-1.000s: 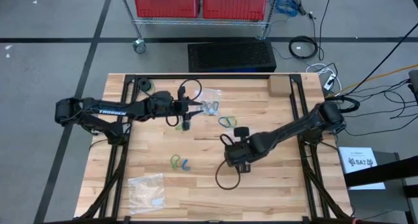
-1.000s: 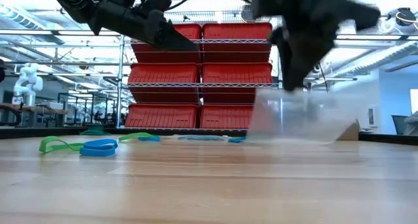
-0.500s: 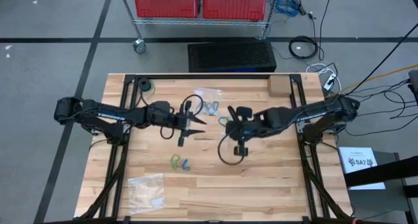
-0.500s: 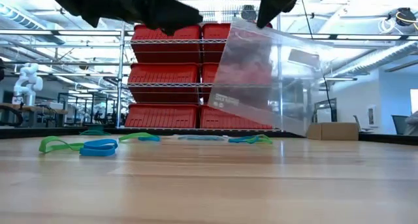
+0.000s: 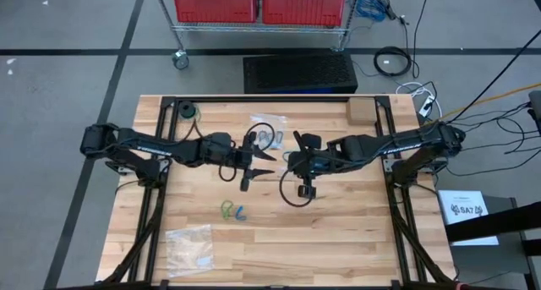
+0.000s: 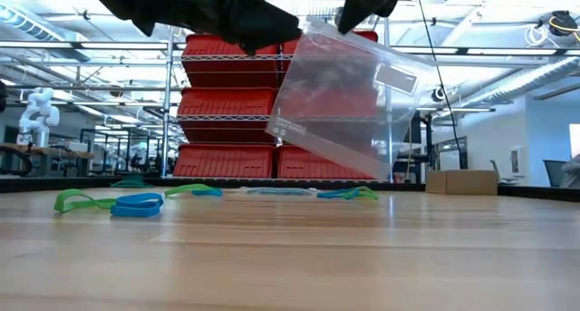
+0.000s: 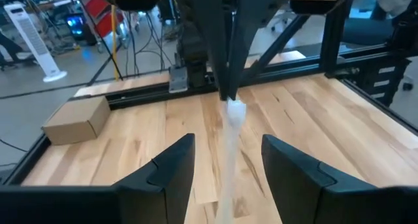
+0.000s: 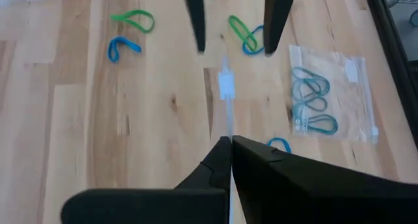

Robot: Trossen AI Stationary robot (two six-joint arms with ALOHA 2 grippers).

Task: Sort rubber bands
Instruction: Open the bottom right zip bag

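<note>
Here the right gripper point(image 8: 227, 143) pinched a clear bag point(image 6: 340, 98) aloft. The left gripper point(image 7: 227, 160) gaped around its edge; rubber bands point(image 6: 109, 202) lay beyond.

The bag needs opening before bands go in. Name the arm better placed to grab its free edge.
Left. The left gripper is open with its fingers either side of the clear bag. The right gripper is shut on the bag's top, holding it above the table.

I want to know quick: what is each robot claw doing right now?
Left gripper: open, around the hanging clear crinkly plastic bag, not pinching it.
Right gripper: shut on the bag's top edge.
</note>
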